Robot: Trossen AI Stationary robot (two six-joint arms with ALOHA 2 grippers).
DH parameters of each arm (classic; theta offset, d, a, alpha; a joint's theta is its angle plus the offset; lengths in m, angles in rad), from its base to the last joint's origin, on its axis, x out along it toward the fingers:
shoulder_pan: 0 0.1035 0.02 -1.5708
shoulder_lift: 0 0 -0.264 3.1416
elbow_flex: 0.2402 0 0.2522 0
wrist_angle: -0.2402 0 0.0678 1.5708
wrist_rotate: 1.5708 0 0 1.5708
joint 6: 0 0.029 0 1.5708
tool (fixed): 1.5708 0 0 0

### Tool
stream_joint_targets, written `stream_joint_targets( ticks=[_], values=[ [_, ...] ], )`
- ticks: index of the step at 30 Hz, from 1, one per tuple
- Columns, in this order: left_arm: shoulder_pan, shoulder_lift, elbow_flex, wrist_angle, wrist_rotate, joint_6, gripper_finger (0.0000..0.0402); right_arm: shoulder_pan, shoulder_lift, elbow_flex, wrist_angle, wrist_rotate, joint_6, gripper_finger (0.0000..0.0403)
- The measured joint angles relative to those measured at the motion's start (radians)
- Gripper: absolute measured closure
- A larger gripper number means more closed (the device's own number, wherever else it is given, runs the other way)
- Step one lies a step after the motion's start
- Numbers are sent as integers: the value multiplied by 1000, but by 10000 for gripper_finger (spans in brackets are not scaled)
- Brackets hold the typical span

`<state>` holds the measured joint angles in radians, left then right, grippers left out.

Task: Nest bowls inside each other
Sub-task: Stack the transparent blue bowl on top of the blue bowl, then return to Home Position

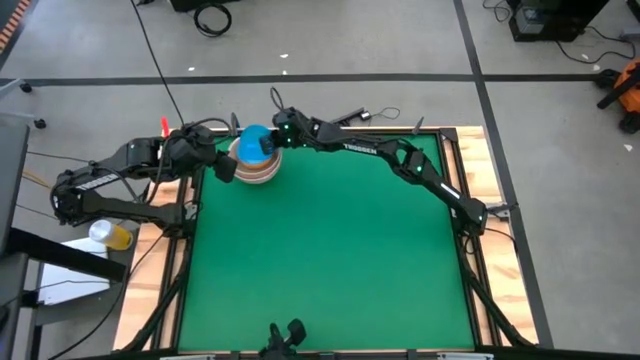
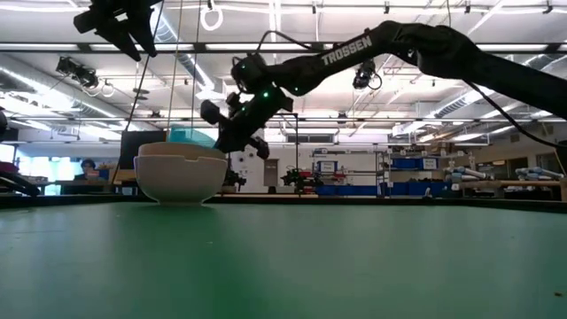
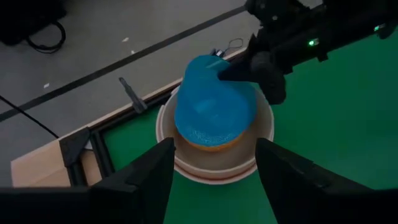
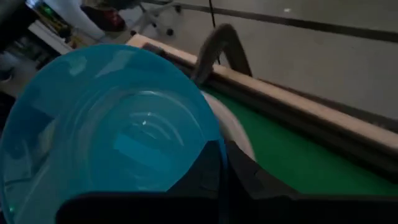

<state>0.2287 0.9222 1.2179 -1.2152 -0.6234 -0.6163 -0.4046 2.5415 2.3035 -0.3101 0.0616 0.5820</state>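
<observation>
A stack of nested bowls [image 1: 258, 170], cream outside [image 2: 182, 175], stands by its base on the green mat near the table's far left. A bright blue bowl [image 3: 214, 99] hangs tilted over it, lower edge down inside the stack's mouth; I cannot tell whether they touch. A speckled blue band [image 3: 202, 134] shows just under it. My right gripper [image 1: 270, 142] is shut on this blue bowl. My left gripper [image 3: 211, 186] is open, just left of the stack and raised above it, with nothing between its fingers. My right gripper holds the blue bowl by its rim [image 4: 216, 152], on the side toward the table's right. The wall passes between the two fingers, one inside [image 4: 249, 177] and one outside. The fingers come slanting down from the right. The bowl sits tilted, its mouth toward the gripper.
The wooden table frame [image 1: 470, 135] runs right behind the stack, with a clamp [image 3: 130, 93] on it. A yellow object [image 1: 115, 235] lies off the table's left side. The green mat [image 1: 340, 260] is bare toward the near and right edges.
</observation>
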Motion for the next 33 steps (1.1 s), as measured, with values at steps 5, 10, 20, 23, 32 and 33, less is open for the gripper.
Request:
stream_joint_targets(
  ticks=[5, 10, 20, 23, 32, 33],
  values=[
    [0, 0, 0, -2, 19, -19, 176, 15, -8, 3, 6, -4, -57, 372],
    [0, 0, 0, -6, 21, -49, 176, 17, -8, 2, -32, -59, -43, 296],
    [-1, 0, -1, -21, 46, -83, 176, 16, -38, 2, -168, -86, 44, 174],
    [-5, 0, -2, -30, 46, -92, 176, 21, -87, 1, -227, -82, 28, 172],
    [-141, -53, -249, 333, 122, -12, 200, 71, -349, 2, -621, -57, -277, 175],
    [-164, -62, -286, 412, 132, 5, 205, 84, -377, 2, -680, -41, -306, 176]
  ],
)
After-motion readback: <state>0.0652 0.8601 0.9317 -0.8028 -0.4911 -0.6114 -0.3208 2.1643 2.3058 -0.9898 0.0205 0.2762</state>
